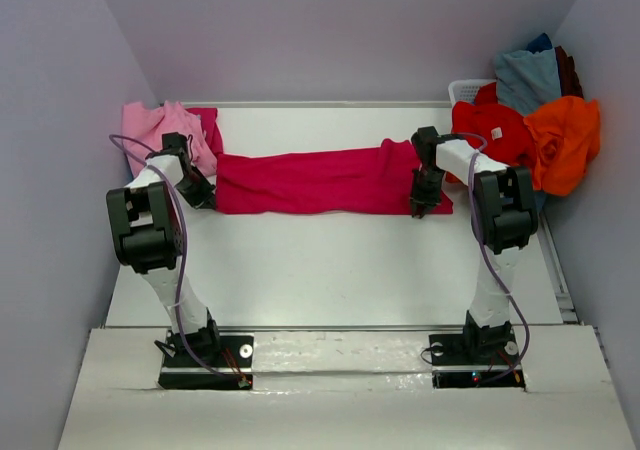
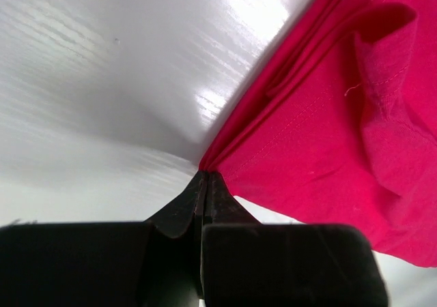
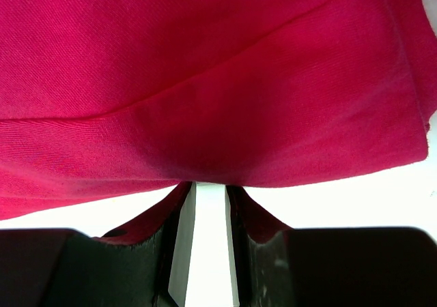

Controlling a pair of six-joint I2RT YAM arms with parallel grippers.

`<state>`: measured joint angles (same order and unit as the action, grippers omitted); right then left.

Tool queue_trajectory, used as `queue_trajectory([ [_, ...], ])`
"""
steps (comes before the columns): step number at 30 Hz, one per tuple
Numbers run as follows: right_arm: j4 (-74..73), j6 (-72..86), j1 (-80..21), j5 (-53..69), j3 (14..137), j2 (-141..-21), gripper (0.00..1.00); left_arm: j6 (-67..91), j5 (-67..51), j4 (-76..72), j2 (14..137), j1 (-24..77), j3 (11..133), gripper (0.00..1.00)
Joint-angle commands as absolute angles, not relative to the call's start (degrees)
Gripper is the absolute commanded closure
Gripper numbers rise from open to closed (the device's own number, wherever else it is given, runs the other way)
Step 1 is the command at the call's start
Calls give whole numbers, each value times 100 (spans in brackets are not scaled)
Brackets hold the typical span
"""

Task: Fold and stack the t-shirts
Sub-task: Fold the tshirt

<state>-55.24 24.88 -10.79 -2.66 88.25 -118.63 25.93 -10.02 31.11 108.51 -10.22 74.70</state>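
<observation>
The basket (image 1: 468, 90) is mostly hidden under piled t-shirts (image 1: 565, 140); both wrist views crop the crimson shirt (image 2: 328, 116).

Reads as soft, matt cotton cloth with stitched hems: crimson t-shirt (image 2: 328, 136) just ahead of the left gripper (image 2: 206, 177). Looks like matt black plastic, faintly scuffed, on the right gripper (image 3: 208, 186) fingers (image 3: 265, 249). Gleams smooth and glossy white, with faint grain streaks: table (image 2: 123, 61) beneath both.

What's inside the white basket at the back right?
A heap covers it: red t-shirt, orange t-shirt, grey-blue t-shirt, dark garment behind. Only part of the basket rim shows; its inside is hidden.
</observation>
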Motion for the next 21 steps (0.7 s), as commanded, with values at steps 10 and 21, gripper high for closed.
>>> queue_trajectory([
  [10, -5616, 2496, -1037, -562, 8824, -11506, 70, 2487, -756, 3287, 10345, -1028, 7242, 94],
  [21, -5511, 2470, -1037, -510, 9175, -11004, 56, 2487, -773, 3287, 10327, -1028, 7216, 94],
])
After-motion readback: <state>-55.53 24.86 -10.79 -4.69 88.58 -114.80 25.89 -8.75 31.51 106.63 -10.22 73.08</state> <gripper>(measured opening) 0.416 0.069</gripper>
